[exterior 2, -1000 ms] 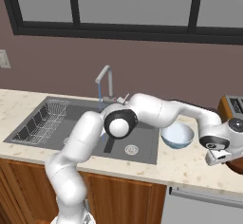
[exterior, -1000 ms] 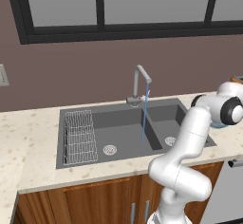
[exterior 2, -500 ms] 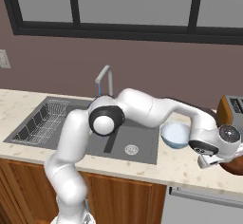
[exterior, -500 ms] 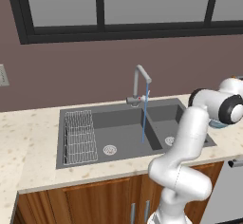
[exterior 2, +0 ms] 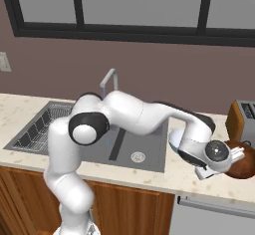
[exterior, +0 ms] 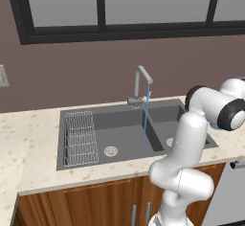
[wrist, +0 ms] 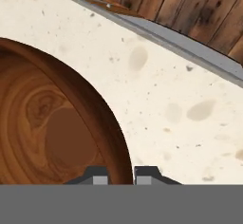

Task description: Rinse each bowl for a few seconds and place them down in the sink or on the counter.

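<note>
Left base view: tap (exterior: 142, 76) running, thin stream falling into the sink (exterior: 119, 133). Arm swung off to the right.

Right base view: the arm has come down over the last second, past the pale blue bowl (exterior 2: 174, 138), which sits on the worktop (exterior 2: 184, 176) just right of the sink. The tool (exterior 2: 233, 154) is now at the brown wooden bowl (exterior 2: 243, 163) by the toaster (exterior 2: 244, 119).

Hand view: tool (wrist: 121, 175) pressed together, pinching the wooden bowl's rim (wrist: 124, 156), speckled worktop (wrist: 180, 104) beside it. Grip looks made. Judged next: lift it and carry it to the stream.
</note>
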Robot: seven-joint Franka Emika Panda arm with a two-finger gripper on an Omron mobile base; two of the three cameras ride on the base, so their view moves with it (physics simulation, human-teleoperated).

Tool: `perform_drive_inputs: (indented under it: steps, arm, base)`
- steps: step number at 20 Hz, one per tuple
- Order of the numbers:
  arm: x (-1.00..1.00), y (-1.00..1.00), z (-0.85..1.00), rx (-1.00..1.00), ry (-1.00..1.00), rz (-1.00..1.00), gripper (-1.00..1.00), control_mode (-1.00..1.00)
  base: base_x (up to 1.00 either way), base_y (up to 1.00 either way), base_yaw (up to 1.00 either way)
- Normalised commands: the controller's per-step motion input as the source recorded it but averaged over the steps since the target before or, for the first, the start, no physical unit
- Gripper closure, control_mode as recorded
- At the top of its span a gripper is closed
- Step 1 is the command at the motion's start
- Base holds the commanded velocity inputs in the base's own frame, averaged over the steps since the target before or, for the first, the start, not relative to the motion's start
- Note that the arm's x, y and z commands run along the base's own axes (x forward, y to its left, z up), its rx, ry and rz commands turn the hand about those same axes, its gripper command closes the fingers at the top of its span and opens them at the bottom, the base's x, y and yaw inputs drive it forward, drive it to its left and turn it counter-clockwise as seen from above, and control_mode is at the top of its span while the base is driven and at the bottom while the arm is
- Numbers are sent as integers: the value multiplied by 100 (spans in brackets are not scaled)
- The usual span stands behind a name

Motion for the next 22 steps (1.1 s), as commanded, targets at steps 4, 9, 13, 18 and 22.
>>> perform_drive_inputs:
  steps: [4,9,13,18,22]
  arm:
    - [-9,25,58,-11,0,7,100,-100]
    - [-1,17,62,-8,0,8,100,-100]
    - [-8,9,61,-7,2,8,100,-100]
    - [-20,7,55,-7,3,9,100,-100]
    - [-37,19,49,-7,5,9,100,-100]
  base:
    - [0,0,0]
    - [0,0,0]
    - [0,0,0]
    - [0,0,0]
    - [0,0,0]
